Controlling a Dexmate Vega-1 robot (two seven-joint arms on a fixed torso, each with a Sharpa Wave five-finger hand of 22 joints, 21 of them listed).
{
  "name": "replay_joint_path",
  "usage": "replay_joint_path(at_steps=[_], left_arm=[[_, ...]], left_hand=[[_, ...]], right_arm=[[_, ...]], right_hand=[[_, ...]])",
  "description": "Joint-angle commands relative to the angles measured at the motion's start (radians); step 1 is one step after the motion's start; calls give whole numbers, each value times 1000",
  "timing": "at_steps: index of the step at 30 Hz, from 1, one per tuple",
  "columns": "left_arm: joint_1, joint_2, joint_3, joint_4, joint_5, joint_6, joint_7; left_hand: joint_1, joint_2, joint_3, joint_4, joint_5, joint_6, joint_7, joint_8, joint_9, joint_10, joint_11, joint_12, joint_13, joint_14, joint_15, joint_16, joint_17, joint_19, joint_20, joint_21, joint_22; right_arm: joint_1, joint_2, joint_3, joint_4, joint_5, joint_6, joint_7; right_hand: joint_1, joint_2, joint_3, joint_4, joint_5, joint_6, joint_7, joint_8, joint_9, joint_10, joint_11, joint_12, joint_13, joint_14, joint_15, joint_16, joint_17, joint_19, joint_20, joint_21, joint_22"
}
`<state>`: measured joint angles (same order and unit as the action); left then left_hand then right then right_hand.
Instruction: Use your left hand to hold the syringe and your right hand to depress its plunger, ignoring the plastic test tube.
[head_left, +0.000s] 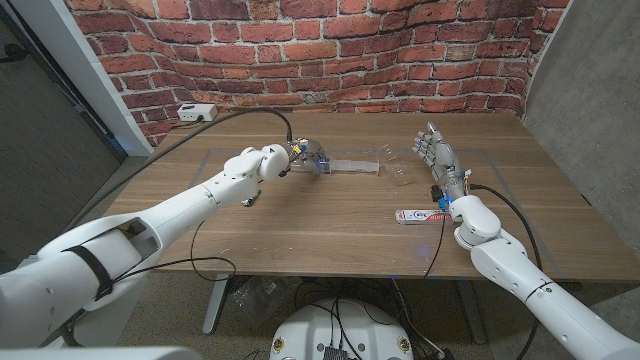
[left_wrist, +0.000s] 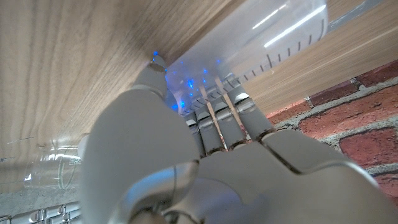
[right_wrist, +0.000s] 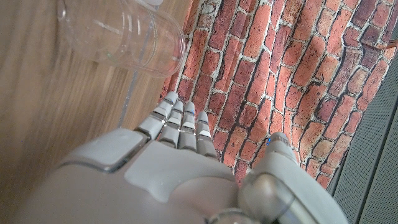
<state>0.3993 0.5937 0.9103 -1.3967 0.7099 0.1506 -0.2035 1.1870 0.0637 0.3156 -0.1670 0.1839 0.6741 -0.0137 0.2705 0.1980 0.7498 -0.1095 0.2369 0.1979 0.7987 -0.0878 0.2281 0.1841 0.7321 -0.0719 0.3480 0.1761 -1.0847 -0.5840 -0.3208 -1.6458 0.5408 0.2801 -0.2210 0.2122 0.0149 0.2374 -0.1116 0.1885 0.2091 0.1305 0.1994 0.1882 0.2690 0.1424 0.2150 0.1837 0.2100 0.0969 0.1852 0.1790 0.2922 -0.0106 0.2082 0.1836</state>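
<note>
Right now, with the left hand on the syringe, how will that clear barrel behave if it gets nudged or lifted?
The syringe lies on its side on the table, and its barrel looks round, so it may roll if nudged. The smooth clear plastic could slip under the left hand. It looks hollow and stiff, so probably light and rigid when lifted.

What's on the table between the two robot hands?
In the head view, the clear syringe stretches from the left robot hand toward the right robot hand; a clear tube lies nearer the right one.
</note>
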Motion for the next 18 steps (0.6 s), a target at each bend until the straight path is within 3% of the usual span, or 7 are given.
replay_joint_path(at_steps=[1, 18], left_arm=[[42, 54, -40, -108, 8, 27, 26], [93, 112, -100, -214, -5, 25, 27]], left_hand=[[107, 95, 10, 2, -2, 34, 20, 11, 2, 13, 3, 5, 4, 12, -90, 2, 2, 12, -7, 5, 4], [108, 94, 20, 14, -4, 52, 20, 8, 2, 39, 0, 4, 5, 37, -96, 1, 2, 23, -8, 8, 4]], right_arm=[[-3, 0, 4, 1, 7, 14, 7], [-4, -2, 6, -3, -10, 24, -2]], right_hand=[[11, 1, -3, -3, -3, 2, 2, -2, 2, 9, -2, 0, 3, 6, -1, 1, 5, 8, 5, 3, 3], [11, 1, -4, -4, -3, 2, 2, -2, 2, 9, -2, 0, 3, 6, 1, 1, 5, 7, 6, 3, 3]])
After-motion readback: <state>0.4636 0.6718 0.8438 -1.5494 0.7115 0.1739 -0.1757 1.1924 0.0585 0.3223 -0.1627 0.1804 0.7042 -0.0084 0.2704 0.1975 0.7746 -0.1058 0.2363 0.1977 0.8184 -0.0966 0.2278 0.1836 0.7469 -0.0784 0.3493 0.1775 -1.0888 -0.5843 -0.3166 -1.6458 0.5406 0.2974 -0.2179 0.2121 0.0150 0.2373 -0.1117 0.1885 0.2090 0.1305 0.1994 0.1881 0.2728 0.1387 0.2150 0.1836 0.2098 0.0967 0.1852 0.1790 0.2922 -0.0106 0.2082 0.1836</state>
